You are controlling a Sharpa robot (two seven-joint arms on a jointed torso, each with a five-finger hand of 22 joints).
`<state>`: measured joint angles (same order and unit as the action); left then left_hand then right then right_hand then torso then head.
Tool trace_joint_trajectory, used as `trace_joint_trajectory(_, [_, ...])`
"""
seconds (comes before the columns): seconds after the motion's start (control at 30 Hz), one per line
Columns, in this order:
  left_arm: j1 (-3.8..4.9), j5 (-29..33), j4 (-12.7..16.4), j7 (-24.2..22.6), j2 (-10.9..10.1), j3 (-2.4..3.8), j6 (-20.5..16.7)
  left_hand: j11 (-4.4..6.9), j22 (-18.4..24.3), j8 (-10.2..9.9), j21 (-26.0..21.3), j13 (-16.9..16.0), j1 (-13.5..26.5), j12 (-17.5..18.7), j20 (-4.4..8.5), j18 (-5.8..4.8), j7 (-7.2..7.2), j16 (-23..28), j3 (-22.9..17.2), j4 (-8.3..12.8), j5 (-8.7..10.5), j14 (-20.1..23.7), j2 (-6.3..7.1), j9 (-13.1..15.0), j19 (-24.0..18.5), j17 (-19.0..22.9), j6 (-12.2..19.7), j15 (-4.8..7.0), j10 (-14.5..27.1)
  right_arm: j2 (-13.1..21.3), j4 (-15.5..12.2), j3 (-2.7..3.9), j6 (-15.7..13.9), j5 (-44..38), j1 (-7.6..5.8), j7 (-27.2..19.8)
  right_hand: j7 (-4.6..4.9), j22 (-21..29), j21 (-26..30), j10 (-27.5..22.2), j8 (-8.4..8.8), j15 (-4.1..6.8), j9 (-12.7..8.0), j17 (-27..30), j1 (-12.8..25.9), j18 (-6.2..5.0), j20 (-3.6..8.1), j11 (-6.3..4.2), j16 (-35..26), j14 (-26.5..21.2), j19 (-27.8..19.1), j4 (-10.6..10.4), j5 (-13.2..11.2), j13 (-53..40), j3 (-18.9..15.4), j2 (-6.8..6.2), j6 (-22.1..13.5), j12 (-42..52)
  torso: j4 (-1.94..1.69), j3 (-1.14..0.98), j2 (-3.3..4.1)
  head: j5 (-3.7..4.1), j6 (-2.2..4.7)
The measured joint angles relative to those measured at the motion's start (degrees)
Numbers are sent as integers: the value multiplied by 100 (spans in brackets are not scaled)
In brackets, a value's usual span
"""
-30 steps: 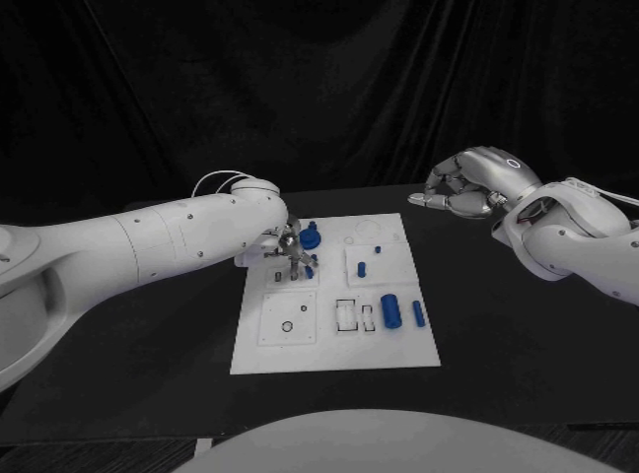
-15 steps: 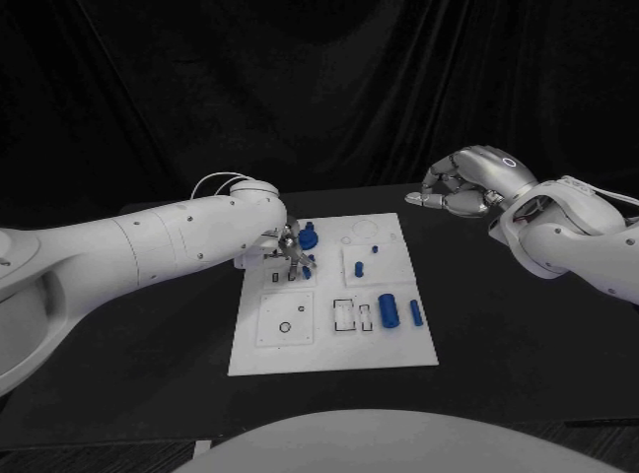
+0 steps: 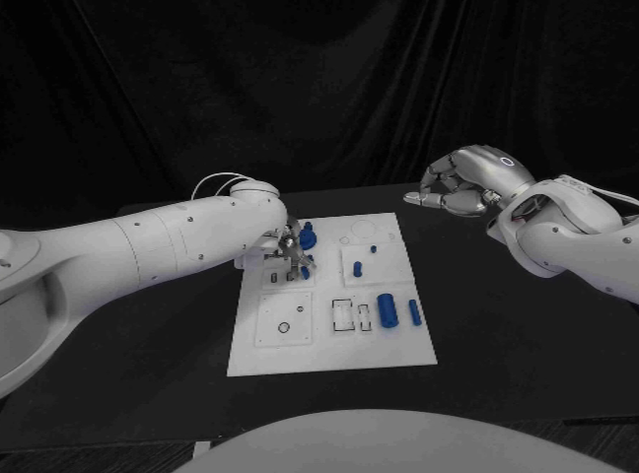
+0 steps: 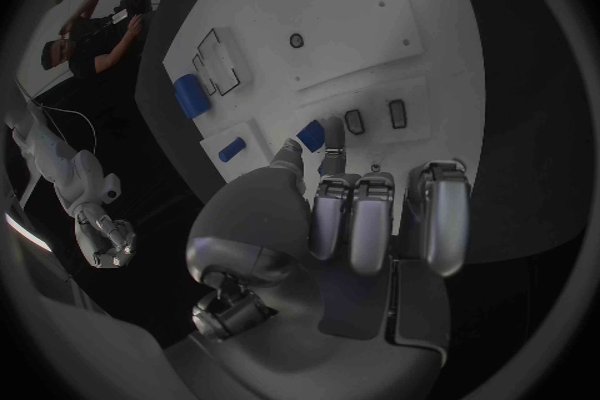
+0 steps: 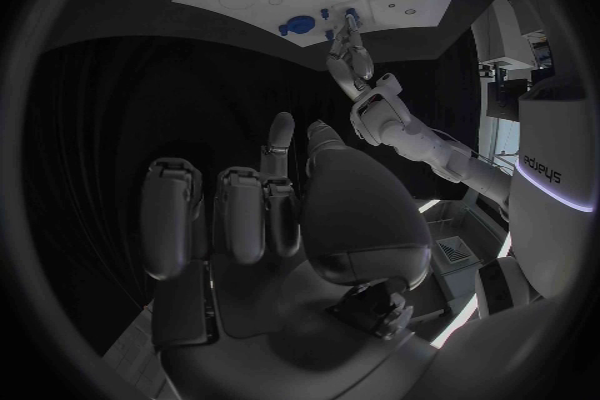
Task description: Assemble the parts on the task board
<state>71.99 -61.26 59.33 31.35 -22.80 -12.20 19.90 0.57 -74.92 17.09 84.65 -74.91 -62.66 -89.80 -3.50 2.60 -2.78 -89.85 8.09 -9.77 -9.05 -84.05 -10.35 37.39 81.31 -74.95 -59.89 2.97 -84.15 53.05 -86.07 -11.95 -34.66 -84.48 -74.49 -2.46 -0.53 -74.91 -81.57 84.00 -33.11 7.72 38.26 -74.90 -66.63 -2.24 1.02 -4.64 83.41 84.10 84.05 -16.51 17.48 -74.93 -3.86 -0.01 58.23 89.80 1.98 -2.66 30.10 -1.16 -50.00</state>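
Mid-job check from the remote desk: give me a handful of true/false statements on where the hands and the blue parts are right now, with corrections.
1. The left hand pinches a small blue part over the board. True.
2. The right hand rests on the board. False: it is raised beyond the board's far right corner, apart from it.
3. The right hand holds a blue part. False: its fingers are curled in with nothing in them.
4. A large blue cylinder lies on the board's right half with a thinner blue pin beside it. True.
5. The board lies on a white table. False: the table is black.
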Motion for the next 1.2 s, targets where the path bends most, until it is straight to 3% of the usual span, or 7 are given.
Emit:
trace_joint_trajectory(0.53, [-16, -1, -133, -64, 87, 0, 25, 0, 1, -168, -46, 0, -97, 0, 22, 0, 0, 0, -212, 179, -77, 0, 7, 7, -22, 1, 0, 0, 0, -4, 9, 0, 27, 0, 0, 33, 0, 1, 0, 0, 0, 0, 8, 0, 0, 0, 0, 0, 0, 0, 0, 0, 0, 1, 0, 0, 0, 0, 2, -2, -1, -20, 0])
trace_joint_trajectory(1.2, [-60, -1, -219, -144, 179, 0, 69, 0, 1, -222, -46, 0, -120, 0, 21, 0, 0, 0, -323, 259, -127, 0, 30, 5, -22, 2, 0, 0, 0, 1, 3, 0, 81, 0, 0, 80, 0, 1, 22, 0, 29, 0, 13, 0, 0, 0, 0, 0, 0, 0, 0, 0, 0, 2, 0, 0, 0, 0, 2, -5, -1, 29, 0])
